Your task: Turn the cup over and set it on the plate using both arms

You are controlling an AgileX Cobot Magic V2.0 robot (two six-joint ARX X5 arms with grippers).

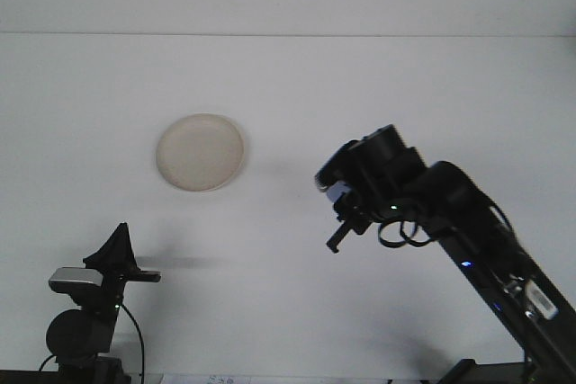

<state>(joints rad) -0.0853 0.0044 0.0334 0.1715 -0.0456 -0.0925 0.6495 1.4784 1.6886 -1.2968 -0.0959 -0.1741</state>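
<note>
Right arm (pixel 468 240) leaning over mid-table; the plate (pixel 200 152) is well off left. My right gripper (pixel 340 193) grips the blue cup (pixel 336 192), mostly hidden. I'd guess it's light, thin-walled: take it by the sidewall. Left gripper (pixel 115 254): closed, empty.

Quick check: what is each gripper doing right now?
Left gripper: holds nothing, parked low; shut.
Right gripper: closed on the blue cup.

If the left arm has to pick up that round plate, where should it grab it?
By the near rim, coming from below-left where the left gripper waits. The plate lies flat and shallow on the table, so only its thin raised edge offers a pinch.
</note>
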